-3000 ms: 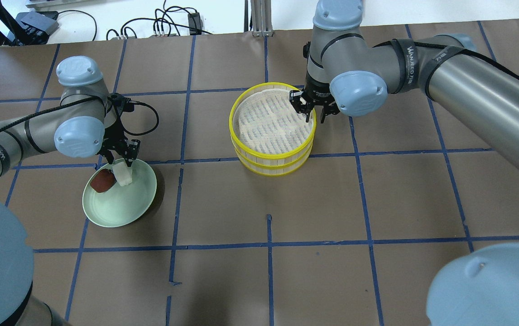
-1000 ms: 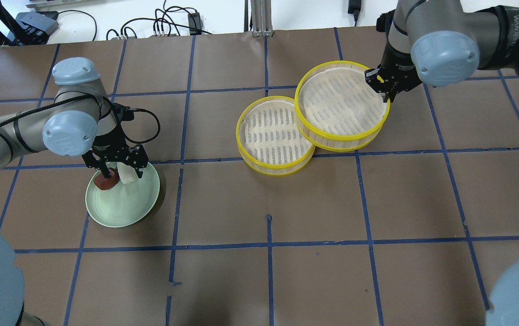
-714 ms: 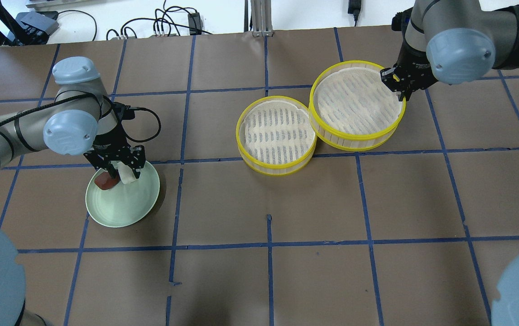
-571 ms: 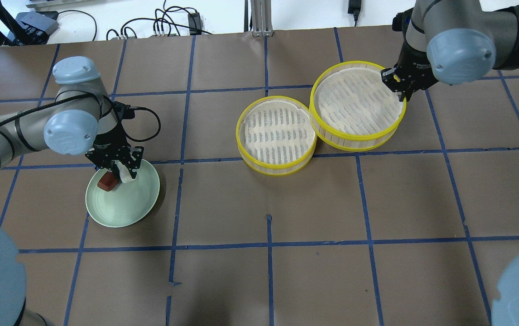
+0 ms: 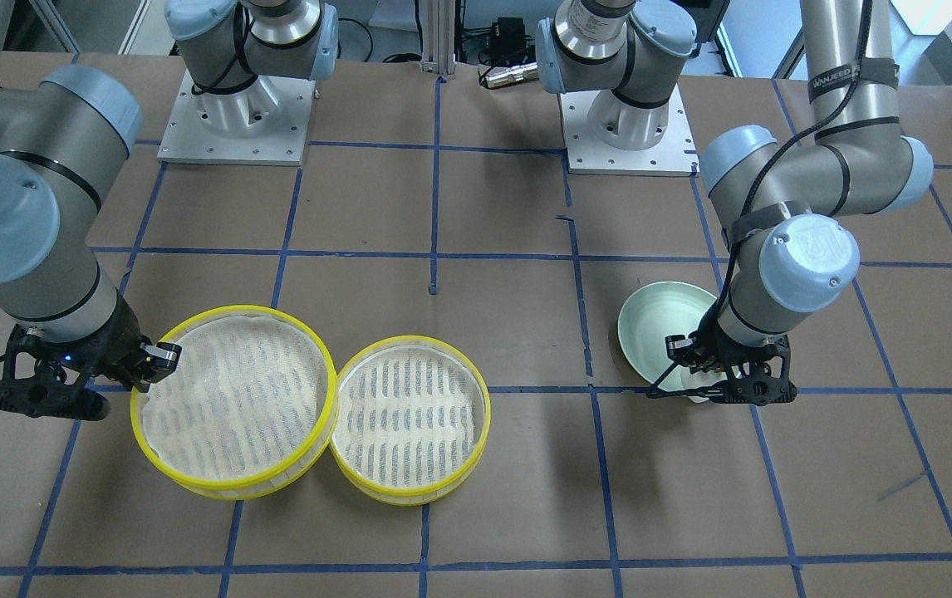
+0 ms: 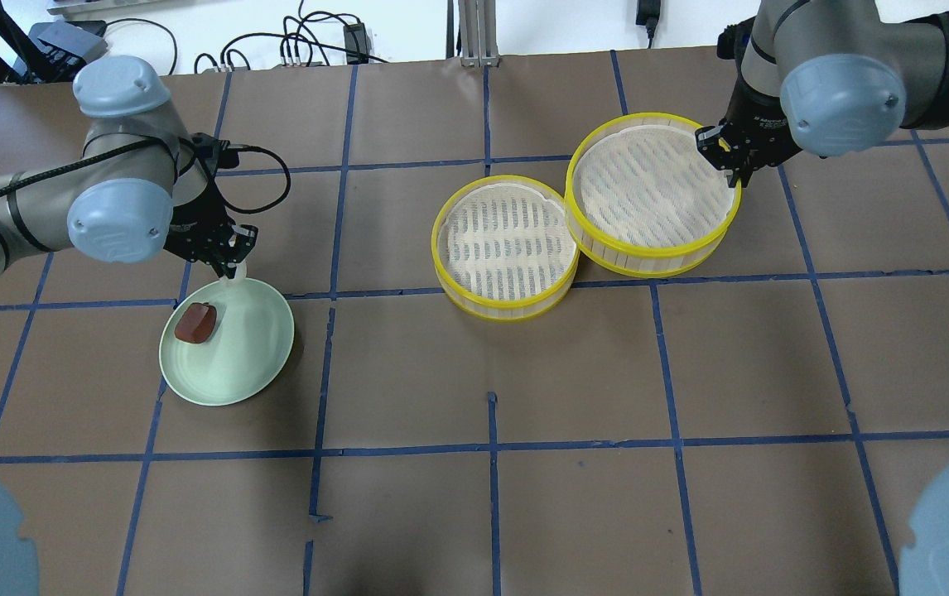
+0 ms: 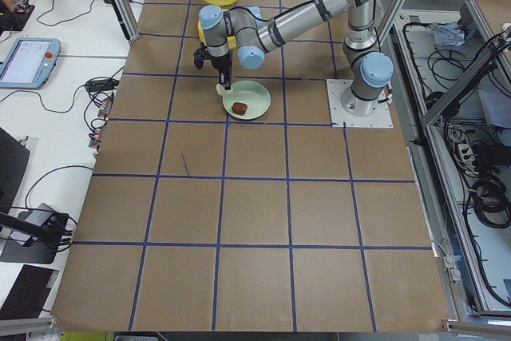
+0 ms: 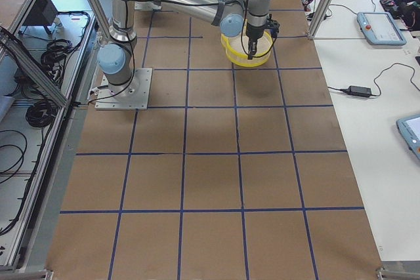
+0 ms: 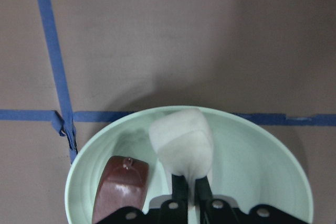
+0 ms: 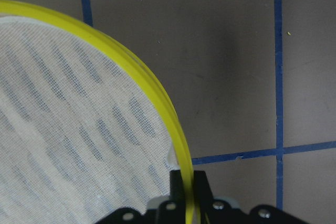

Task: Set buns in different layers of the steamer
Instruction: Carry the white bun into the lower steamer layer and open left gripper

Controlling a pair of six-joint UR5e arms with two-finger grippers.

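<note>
The steamer's two yellow-rimmed trays are side by side, their rims overlapping in the overhead view. My right gripper point(image 6: 727, 157) is shut on the far right rim of the right tray point(image 6: 648, 186); the wrist view shows the yellow rim point(image 10: 152, 93) pinched between the jaws. The other tray point(image 6: 506, 246) is free; both are empty. My left gripper point(image 6: 230, 255) is shut on the white bun point(image 9: 181, 142) and holds it over the far edge of the pale green plate point(image 6: 234, 364). The reddish-brown bun point(image 6: 195, 322) lies on the plate.
Brown paper with a blue tape grid covers the table. Cables and a black box point(image 6: 69, 41) lie beyond its far edge. The arm bases point(image 5: 235, 116) stand at the robot's side. The held tray is clear of the table.
My left gripper has shut on the white bun and lifted it toward the plate's far edge; the brown bun stays. My right gripper lifted the top tray off and carried it right, then held still.
</note>
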